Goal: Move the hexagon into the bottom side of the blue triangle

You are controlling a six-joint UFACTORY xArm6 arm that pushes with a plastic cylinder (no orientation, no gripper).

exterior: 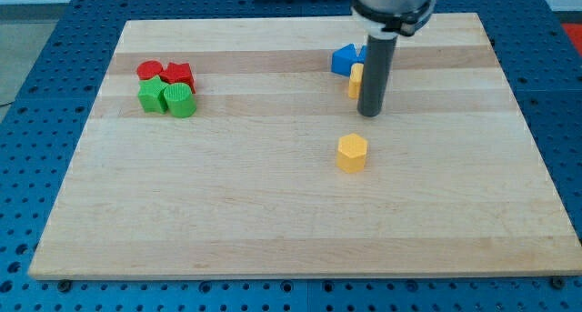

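Note:
A yellow hexagon (351,153) lies alone near the middle of the wooden board (273,212). A blue triangle (344,58) sits near the view's top, right of centre, with a second blue block just right of it, mostly hidden behind the rod. A yellow block (355,79) sits directly below the blue ones, partly hidden by the rod. My tip (369,114) rests on the board just right of and below that yellow block, and a short way above and slightly right of the yellow hexagon, apart from it.
At the view's upper left sits a tight cluster: a red block (150,71), a red star-like block (178,75), a green block (151,96) and a green cylinder (181,101). A blue pegboard table surrounds the board.

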